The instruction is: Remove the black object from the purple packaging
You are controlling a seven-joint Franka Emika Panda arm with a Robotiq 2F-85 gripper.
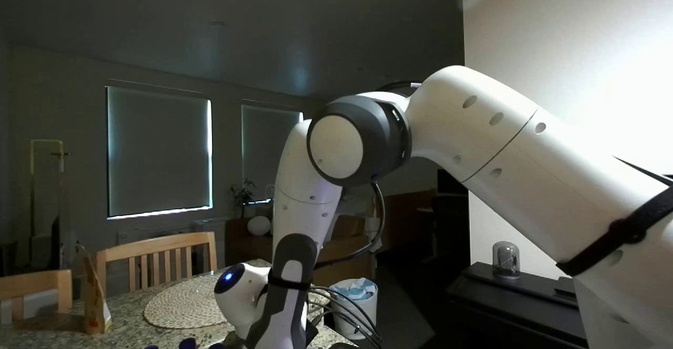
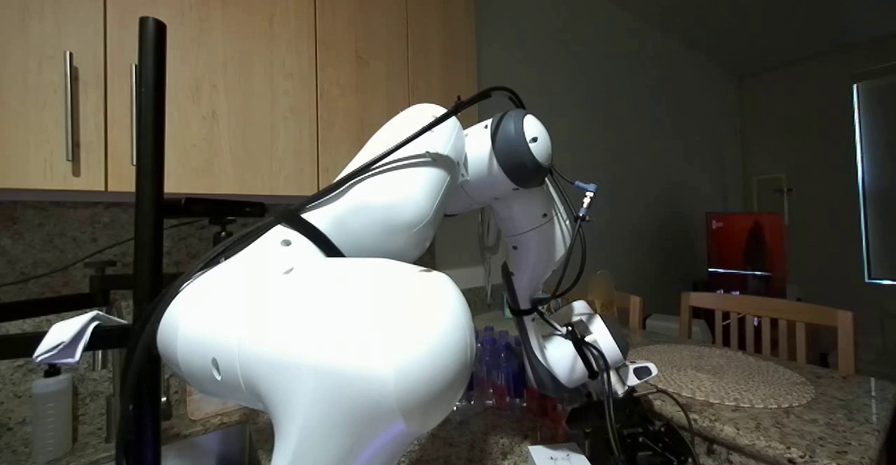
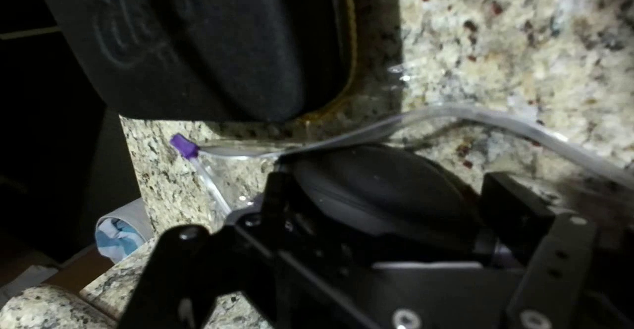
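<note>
The black object [image 3: 376, 185] is a smooth, dark, rounded lump on the granite counter in the wrist view. Clear plastic packaging with a purple slider [image 3: 184, 145] lies beside it, its clear strip running along the lump's far side. I cannot tell whether the lump is inside the plastic. My gripper [image 3: 389, 190] has its fingers spread wide, one at each end of the lump. The left finger looks close against it; a small pale patch shows by the right finger. In an exterior view the dark gripper [image 2: 616, 423] is low over the counter, its fingertips unclear.
A large black case [image 3: 213, 46] with a yellow zipper edge stands just beyond the lump. The counter edge [image 3: 132, 165] is at left. Several purple bottles [image 2: 500, 367] and a small white box [image 2: 556, 454] are near the gripper. A round placemat [image 2: 721, 374] lies further off.
</note>
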